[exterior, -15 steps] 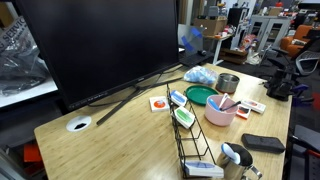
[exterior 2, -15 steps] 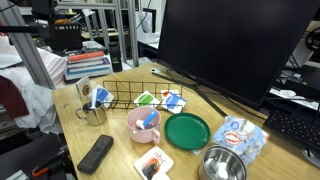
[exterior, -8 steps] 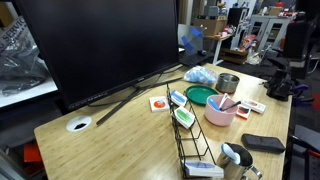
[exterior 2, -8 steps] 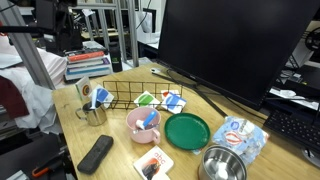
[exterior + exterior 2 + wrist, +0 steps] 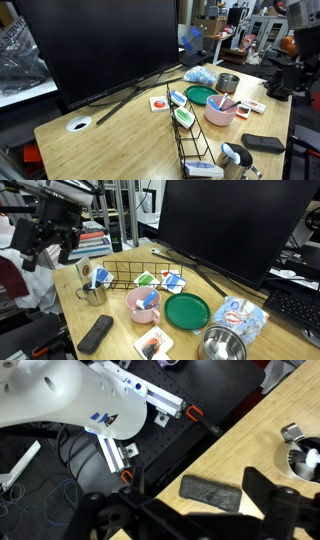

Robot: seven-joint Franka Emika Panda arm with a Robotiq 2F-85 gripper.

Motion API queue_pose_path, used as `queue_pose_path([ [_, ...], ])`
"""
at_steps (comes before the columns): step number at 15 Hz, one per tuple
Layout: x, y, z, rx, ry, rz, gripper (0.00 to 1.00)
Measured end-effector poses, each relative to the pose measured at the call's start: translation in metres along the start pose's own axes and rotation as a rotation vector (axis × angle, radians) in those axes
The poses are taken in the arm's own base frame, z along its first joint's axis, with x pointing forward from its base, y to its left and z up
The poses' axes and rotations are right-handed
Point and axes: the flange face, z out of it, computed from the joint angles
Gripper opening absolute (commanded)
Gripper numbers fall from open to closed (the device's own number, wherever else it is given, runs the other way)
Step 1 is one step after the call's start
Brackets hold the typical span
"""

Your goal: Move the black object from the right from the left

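One small flat matte-black oblong bar (image 5: 211,492) lies by the wooden worktop (image 5: 268,432) edge, well below the gripper (image 5: 190,520) with its fingers spread apart.

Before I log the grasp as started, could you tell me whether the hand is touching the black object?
Apart. In an exterior view the hand hangs high in the air, with clear open space between it and the black object lying below.

Pink bowl (image 5: 143,302) beside green plate (image 5: 187,310), before monitor (image 5: 230,225).
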Motion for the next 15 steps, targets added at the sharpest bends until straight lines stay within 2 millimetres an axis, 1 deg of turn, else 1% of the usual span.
queue_pose_path([
  [1,0.003,0.002,0.007,-0.002,-0.011,0.011,1.0],
  [2,0.004,0.002,0.009,0.001,-0.014,0.015,1.0],
  [9,0.004,0.002,0.009,0.008,-0.015,0.024,1.0],
  [10,0.006,0.001,0.01,0.012,-0.016,0.05,1.0],
  [12,0.019,-0.001,0.018,0.046,-0.023,0.138,1.0],
  [15,0.05,0.005,0.044,0.086,-0.064,0.298,1.0],
])
